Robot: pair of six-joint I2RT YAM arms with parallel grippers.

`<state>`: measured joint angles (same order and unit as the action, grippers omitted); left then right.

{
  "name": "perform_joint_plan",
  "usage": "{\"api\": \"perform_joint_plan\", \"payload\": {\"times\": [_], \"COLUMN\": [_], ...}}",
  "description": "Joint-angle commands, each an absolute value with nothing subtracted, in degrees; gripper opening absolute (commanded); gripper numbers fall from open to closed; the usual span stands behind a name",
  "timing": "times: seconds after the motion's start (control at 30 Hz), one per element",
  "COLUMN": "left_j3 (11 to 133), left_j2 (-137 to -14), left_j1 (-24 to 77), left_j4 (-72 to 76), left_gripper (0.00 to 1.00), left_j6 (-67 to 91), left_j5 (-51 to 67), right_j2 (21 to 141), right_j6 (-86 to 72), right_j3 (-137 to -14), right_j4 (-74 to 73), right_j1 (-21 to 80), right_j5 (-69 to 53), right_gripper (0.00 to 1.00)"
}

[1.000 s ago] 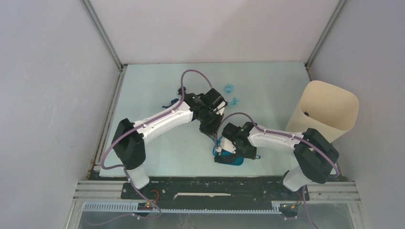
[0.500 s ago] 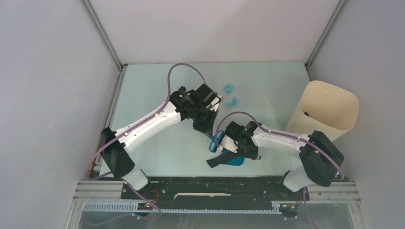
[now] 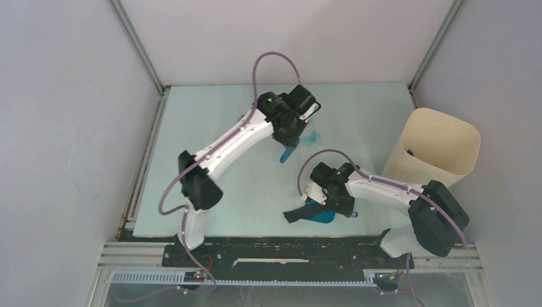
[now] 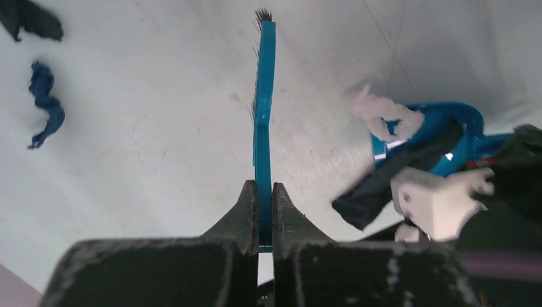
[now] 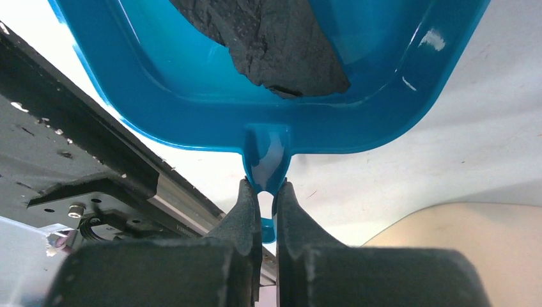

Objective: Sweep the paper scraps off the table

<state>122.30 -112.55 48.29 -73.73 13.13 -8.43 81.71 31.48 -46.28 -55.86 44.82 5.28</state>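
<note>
My left gripper point(image 3: 291, 139) point(image 4: 260, 193) is shut on the thin blue hand brush point(image 4: 263, 96), bristles pointing down at the pale green table point(image 3: 364, 115), at the far middle. A light blue paper scrap point(image 3: 312, 137) lies just right of the brush tip point(image 3: 286, 153). My right gripper point(image 3: 337, 206) point(image 5: 266, 192) is shut on the handle of the blue dustpan point(image 3: 317, 216) point(image 5: 160, 70) near the front edge. A black scrap point(image 5: 275, 45) point(image 3: 296, 213) and a white scrap point(image 4: 383, 118) lie in the pan. A dark blue scrap point(image 4: 45, 105) and a black scrap point(image 4: 32, 16) lie on the table.
A tall beige bin point(image 3: 441, 147) stands at the table's right side, close behind my right arm. The black metal frame point(image 5: 96, 173) runs along the front edge just beside the dustpan. Grey walls close in the table on three sides.
My left arm has swung from beside the dustpan out to the far middle, carrying the brush. It now covers one of the light blue scraps. The dustpan has shifted slightly right.
</note>
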Motion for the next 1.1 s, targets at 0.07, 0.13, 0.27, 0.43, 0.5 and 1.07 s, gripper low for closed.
{"api": "perform_joint_plan", "payload": {"times": [0.07, 0.13, 0.27, 0.43, 0.5, 1.07], "left_j3": [129.6, 127.0, 118.8, 115.7, 116.7, 124.2], "left_j2": [-123.1, -122.4, -115.0, -106.6, -107.2, -127.3], "left_j1": [47.1, 47.0, 46.6, 42.9, 39.8, 23.5], "left_j4": [-76.4, -75.7, -71.2, -68.7, -69.6, -74.6], "left_gripper": [0.00, 0.00, 0.00, 0.00, 0.00, 0.00], "left_j6": [9.6, 10.5, 10.0, 8.9, 8.3, 5.1], "left_j5": [-7.3, -7.3, -7.7, -15.3, -18.8, -37.0], "right_j2": [79.3, 79.0, 78.5, 78.2, 78.1, 75.6], "right_j6": [30.2, 30.5, 31.3, 31.3, 31.3, 29.9], "right_j3": [-44.9, -44.4, -43.1, -43.0, -43.0, -44.2], "right_j4": [-57.7, -57.7, -56.8, -56.7, -56.5, -57.0], "right_j1": [42.9, 41.9, 39.3, 36.5, 36.1, 37.0], "right_j5": [5.2, 5.1, 4.3, 2.9, 2.8, 1.2], "right_gripper": [0.00, 0.00, 0.00, 0.00, 0.00, 0.00]}}
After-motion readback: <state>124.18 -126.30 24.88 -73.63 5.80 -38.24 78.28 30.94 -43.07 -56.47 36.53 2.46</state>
